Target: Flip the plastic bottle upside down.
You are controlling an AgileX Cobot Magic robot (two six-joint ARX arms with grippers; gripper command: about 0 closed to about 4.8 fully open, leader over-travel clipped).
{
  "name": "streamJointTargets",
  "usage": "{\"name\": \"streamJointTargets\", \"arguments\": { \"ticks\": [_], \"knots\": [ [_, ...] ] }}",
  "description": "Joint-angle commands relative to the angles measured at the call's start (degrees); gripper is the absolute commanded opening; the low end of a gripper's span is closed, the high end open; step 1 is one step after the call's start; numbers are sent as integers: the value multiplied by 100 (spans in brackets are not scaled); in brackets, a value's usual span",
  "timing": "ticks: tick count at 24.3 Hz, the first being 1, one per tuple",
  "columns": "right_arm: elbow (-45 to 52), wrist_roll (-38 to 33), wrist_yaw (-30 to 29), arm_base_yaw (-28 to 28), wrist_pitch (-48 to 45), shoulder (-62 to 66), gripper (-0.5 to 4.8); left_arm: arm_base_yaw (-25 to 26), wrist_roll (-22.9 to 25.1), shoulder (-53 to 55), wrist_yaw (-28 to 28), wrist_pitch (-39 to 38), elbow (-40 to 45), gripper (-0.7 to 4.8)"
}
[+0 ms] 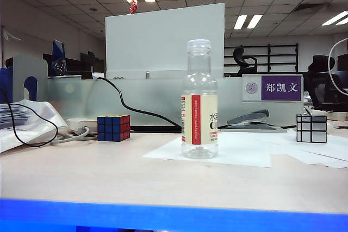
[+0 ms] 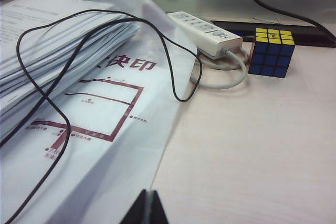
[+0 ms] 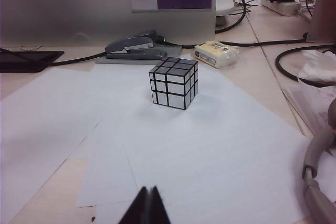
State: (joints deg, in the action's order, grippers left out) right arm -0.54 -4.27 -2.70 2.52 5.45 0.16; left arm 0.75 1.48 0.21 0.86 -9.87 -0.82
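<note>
The clear plastic bottle [image 1: 199, 101] stands upright mid-desk, untouched, while left claw [image 2: 146, 208] and right claw [image 3: 146, 205], both closed and empty, must first reach it.

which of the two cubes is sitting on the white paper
The silver mirror cube, right of the plastic bottle near the stapler. The coloured Rubik's cube sits on bare table beside the power strip.

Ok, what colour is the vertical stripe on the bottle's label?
Red, on a cream-white label on the plastic bottle; it shows best in the exterior view.
</note>
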Motion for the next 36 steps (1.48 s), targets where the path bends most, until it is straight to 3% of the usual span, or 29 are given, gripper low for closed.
{"name": "streamJointTargets", "arguments": {
  "ticks": [1,13,16,19,23,28,33,36],
  "knots": [
    [42,-22,13,-7,-81,-9,-5,2,2,-9,-24,-35,28,-5],
    [42,-24,-4,-7,-107,-9,-5,2,-24,-9,-35,-28,28,-5],
    [42,-87,-275,-7,-146,-9,-5,2,-234,-9,-136,-31,28,-5],
    [42,-732,-885,-9,-361,-9,-5,2,-780,-9,-219,-31,28,-5],
    [42,-2177,-2068,-11,-1141,-9,-5,0,-2129,-9,-498,129,28,-5],
    [42,-3316,-2612,-13,-2144,-9,-5,0,-3523,-9,-1266,208,26,0],
    [24,-3298,-2833,-15,-2844,-9,12,-4,-3530,-9,-2385,1084,26,4],
    [22,-3077,-2835,-15,-2719,39,87,-4,-3528,-9,-2699,1742,24,15]
  ]
}}
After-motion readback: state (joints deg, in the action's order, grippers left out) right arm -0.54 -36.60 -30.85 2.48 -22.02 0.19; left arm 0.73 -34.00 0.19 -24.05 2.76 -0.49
